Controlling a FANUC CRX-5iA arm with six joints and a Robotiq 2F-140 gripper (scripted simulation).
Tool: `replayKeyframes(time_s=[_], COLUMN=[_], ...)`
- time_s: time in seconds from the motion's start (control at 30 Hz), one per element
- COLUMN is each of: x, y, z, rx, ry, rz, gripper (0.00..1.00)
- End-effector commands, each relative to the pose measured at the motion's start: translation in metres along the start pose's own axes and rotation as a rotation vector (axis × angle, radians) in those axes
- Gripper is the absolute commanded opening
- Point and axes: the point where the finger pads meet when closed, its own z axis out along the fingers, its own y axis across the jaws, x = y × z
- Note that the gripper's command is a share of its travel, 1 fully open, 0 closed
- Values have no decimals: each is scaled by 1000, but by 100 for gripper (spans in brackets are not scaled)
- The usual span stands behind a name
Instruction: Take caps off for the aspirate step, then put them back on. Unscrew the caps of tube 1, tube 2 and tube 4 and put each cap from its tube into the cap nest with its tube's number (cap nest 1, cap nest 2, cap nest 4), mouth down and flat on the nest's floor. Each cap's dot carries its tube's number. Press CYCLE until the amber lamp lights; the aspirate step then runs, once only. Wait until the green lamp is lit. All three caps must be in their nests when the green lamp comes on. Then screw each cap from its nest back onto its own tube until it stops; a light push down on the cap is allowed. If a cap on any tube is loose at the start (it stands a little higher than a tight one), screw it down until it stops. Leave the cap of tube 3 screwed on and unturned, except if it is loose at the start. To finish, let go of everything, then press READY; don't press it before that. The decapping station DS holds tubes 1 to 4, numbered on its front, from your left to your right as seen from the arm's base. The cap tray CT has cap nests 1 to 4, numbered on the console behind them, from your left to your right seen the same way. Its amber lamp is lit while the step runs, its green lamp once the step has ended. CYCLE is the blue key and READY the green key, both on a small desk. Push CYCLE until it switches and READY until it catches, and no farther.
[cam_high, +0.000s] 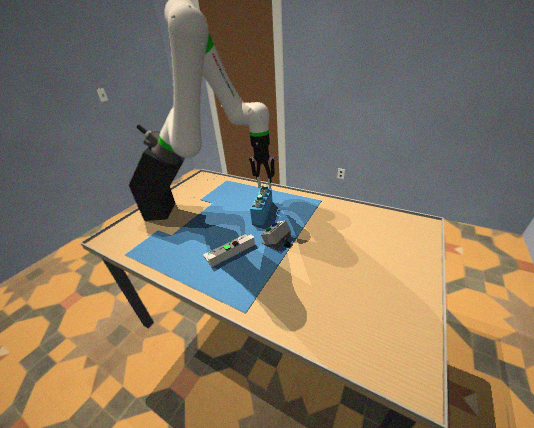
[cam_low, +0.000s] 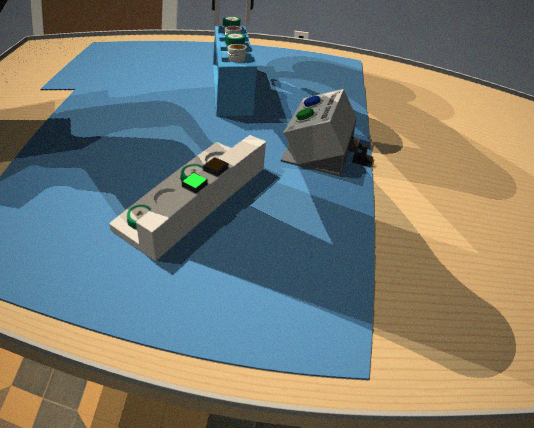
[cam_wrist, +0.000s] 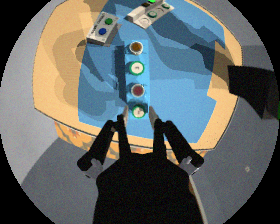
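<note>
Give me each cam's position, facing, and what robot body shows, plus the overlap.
Top: high off the table's far corner, looking down at the whole arm and end effector above the tube block.
Exterior: low at the table edge, facing the cap tray, key desk and tube block; only fingertips show at the top edge.
Wrist: on the end effector, looking down along the tube row; both fingers show.
All three share tube block, tray and desk.
</note>
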Motion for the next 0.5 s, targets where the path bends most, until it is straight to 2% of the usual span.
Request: replayKeyframes(time_s=[0.0,0.17,0.23,0.47], x=[0,0,0,0], y=[0,0,0,0], z=[0,0,0,0], rx=[-22,-21,-19,-19], ry=[-25,-28,-30,-30], rz=[-277,-458,-589,-589], gripper=[35,35,35,35])
